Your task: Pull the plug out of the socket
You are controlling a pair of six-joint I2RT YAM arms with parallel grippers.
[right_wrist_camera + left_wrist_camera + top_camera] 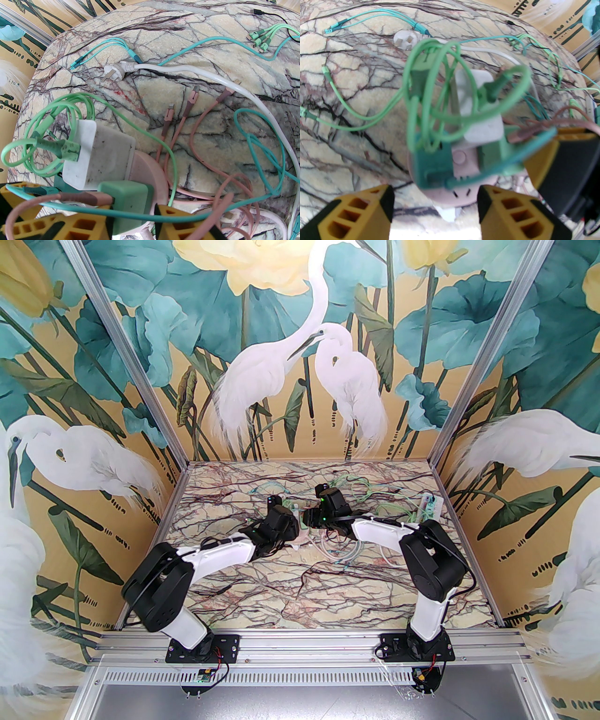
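A round pink socket lies mid-table with three plugs in it: a white one, a light green one and a dark teal one. Green, teal and pink cables tangle over them. My left gripper straddles the socket from the near side. Its yellow fingers are apart, and marble shows between the left pad and the socket. My right gripper is shut on the light green plug, one pad on each side.
A loose white mains plug with its thick white cord lies behind the socket. Several pink, teal and green charging cables sprawl over the marble table. A small white device sits by the right wall.
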